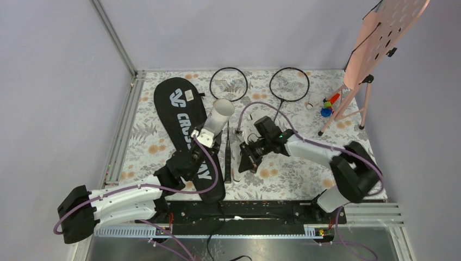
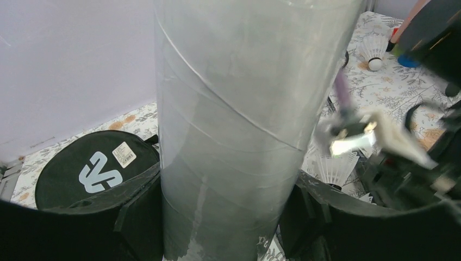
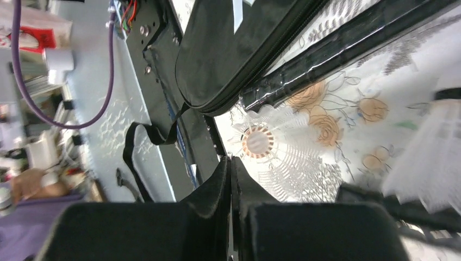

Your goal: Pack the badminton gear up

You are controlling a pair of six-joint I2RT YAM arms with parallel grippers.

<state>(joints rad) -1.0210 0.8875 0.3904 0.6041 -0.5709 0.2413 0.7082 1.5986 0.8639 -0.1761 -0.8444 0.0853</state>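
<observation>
Left gripper [image 1: 204, 138] clasps the tilted white tube [image 1: 220, 114] over the bag [image 1: 176, 109], just left of the table's [image 1: 304, 182] centre; right gripper [image 3: 230, 160], jaws pressed together, meets a shuttlecock [image 3: 258, 142] beside a racket handle [image 3: 348, 49] mid-table.

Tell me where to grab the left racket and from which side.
Grip the racket by its thick handle, at the near end. It lies flat, so it is probably best to come straight down from above, jaws closing across the handle. That is the stoutest part, and the strung head is too wide.
</observation>
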